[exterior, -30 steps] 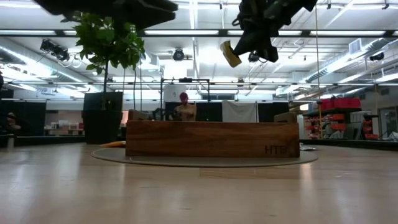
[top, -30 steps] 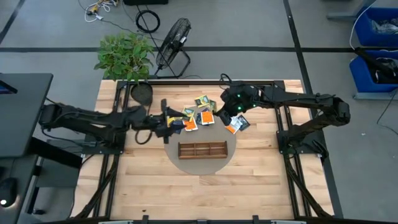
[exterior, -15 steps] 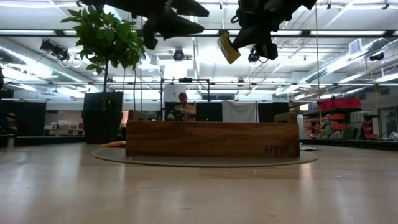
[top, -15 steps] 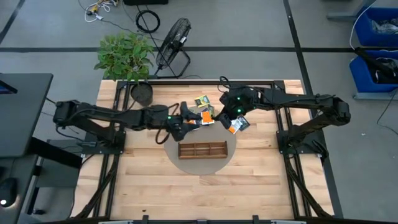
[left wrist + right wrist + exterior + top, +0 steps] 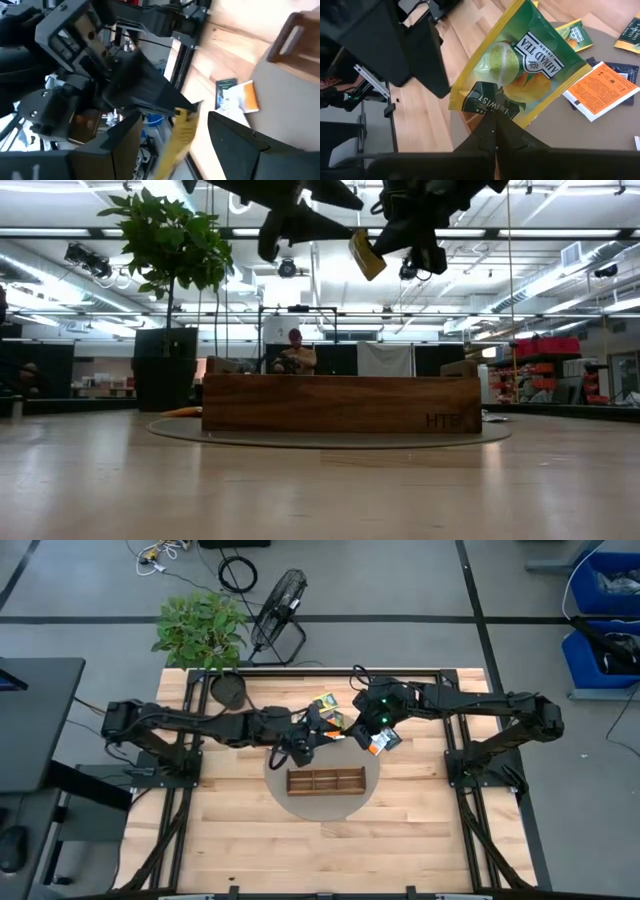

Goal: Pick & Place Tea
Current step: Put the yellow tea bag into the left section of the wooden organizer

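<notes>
Tea packet [image 5: 520,70], green and yellow, hangs pinched in your right fingers [image 5: 492,137] high above the desk's far middle, clear of the tray [image 5: 325,781] for carrying, while your left fingers [image 5: 172,132] spread wide just beside it.

above the wooden tray [image 5: 325,781] the air is crowded: the left gripper [image 5: 318,726] and the right gripper [image 5: 362,723], closed on a yellow-green tea packet [image 5: 520,65], hang near each other at the tray's 12 o'clock. loose packets [image 5: 380,741] lie at 1 o'clock. from 6 o'clock the bare table [image 5: 330,840] gives open approach.
</notes>
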### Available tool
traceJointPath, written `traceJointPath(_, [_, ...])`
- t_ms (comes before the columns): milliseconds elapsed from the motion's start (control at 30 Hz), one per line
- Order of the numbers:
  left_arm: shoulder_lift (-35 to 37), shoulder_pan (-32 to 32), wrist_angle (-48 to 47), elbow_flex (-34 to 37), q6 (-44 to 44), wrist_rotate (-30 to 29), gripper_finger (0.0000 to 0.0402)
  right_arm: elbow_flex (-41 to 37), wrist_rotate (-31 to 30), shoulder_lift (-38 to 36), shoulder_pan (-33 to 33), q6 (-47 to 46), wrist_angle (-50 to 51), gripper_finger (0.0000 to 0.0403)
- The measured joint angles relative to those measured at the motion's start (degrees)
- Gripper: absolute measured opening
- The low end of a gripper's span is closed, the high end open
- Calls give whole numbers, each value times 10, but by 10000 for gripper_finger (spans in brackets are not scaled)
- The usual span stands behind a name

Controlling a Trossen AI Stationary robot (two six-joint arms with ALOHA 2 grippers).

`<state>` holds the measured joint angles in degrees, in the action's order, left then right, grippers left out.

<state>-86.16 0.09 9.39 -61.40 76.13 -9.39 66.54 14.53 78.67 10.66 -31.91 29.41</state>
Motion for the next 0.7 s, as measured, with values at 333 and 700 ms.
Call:
traceJointPath(333, [-9,5,-22,-14,30,2,229,0,0,0,0,7,-3,0])
traceJointPath(700, [-16,21,-24,-14,40,16,178,0,0,0,0,9,-8,0])
